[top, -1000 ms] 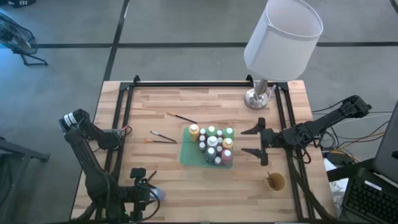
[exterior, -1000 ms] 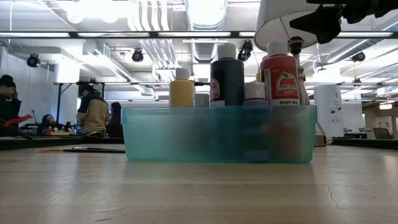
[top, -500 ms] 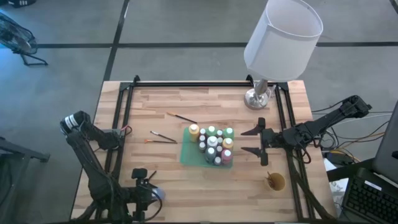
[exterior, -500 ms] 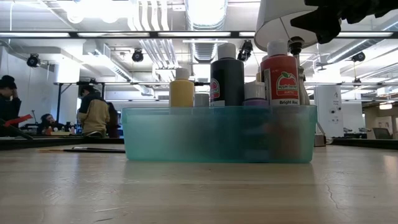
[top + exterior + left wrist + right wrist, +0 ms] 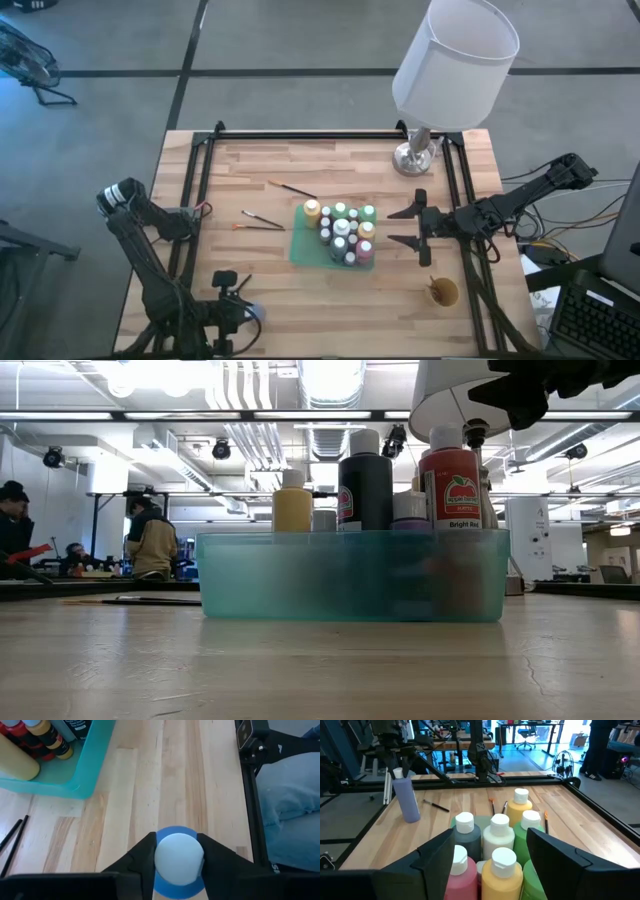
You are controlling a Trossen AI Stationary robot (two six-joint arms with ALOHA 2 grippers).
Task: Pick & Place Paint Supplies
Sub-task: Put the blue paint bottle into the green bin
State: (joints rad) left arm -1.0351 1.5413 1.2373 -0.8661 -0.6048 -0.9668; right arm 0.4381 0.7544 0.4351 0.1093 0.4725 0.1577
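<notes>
- High view: I see the left gripper (image 5: 238, 310) low at the table's near-left edge, over a pale blue bottle (image 5: 256, 312) that stands well apart from the rest. The right gripper (image 5: 409, 225) hovers just beside the green tray (image 5: 299, 247), fingers spread wide and empty. Most of the paint bottles (image 5: 343, 233) are packed upright in that tray. Two brushes (image 5: 262, 221) lie on bare wood to the tray's left, a third (image 5: 292, 189) beyond them. A tan cup (image 5: 443, 292) sits near the right edge, and a lamp (image 5: 452, 66) at the far side.
- Low view: I look level at the tray (image 5: 350, 575). A red bottle (image 5: 450, 488), a dark one (image 5: 364, 485) and a yellow one (image 5: 292, 505) stand above its rim. The right gripper (image 5: 515, 395) hangs above them.
- Left wrist view: my left fingers (image 5: 141, 859) flank the pale cap of the blue bottle (image 5: 178, 860), touching or nearly so; I cannot tell whether they grip yet.
- Right wrist view: the right fingers (image 5: 438, 857) stand wide on either side of the cluster; a white-capped yellow bottle (image 5: 503, 872) is nearest.
- Handling, as I judge it: these bottles look like light, smooth plastic, firm but slick and easy to tip. I would take hold around the body just under the cap. The brushes are thin and flat-lying, so pinch mid-handle.
</notes>
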